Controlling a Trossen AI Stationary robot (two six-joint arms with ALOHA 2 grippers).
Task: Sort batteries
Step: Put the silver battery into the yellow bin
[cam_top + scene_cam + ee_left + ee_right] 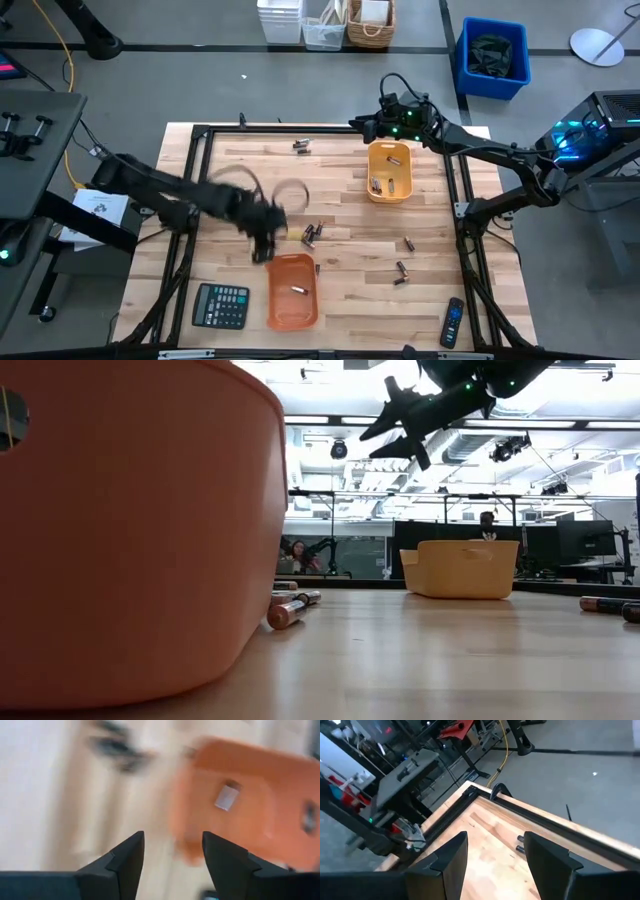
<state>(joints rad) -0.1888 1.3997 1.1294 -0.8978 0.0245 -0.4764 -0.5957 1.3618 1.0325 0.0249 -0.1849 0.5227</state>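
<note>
The left end effector (265, 245) hangs just beside the near orange tray (292, 291), fingers spread and empty — one battery (227, 798) lies inside that tray, a small cluster of batteries (311, 234) on the table (350, 300) close to its other side. The right end effector (362, 125), fingers also spread, hovers beside the far tray (389, 171) — which holds several cells (378, 185) — with two more cells (520, 844) on the wood just ahead.

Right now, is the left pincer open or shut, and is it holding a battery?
Open and empty. The left wrist view shows the left pincer with its fingers apart and nothing between them, hovering beside the orange tray, which holds one battery.
</note>
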